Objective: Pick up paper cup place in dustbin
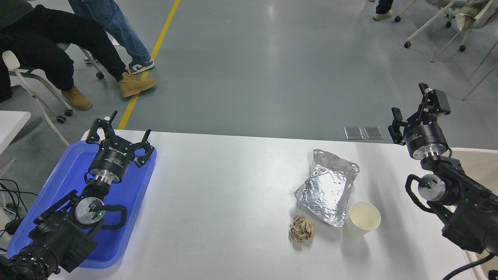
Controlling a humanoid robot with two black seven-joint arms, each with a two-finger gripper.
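The cream-white paper cup [362,220] stands upright on the white table near the front right, right beside the foil tray. The beige dustbin [476,163] shows only in part at the right edge, behind my right arm. My right gripper [410,111] is open and empty, raised near the table's far right edge, well behind and to the right of the cup. My left gripper [116,130] is open and empty, parked over the blue tray at the lower left.
A crinkled silver foil tray [327,186] lies just left of and behind the cup. A crumpled brown paper ball [302,229] lies to the cup's left. A shallow blue tray [66,182] sits at the left. People's legs and chairs stand beyond the table.
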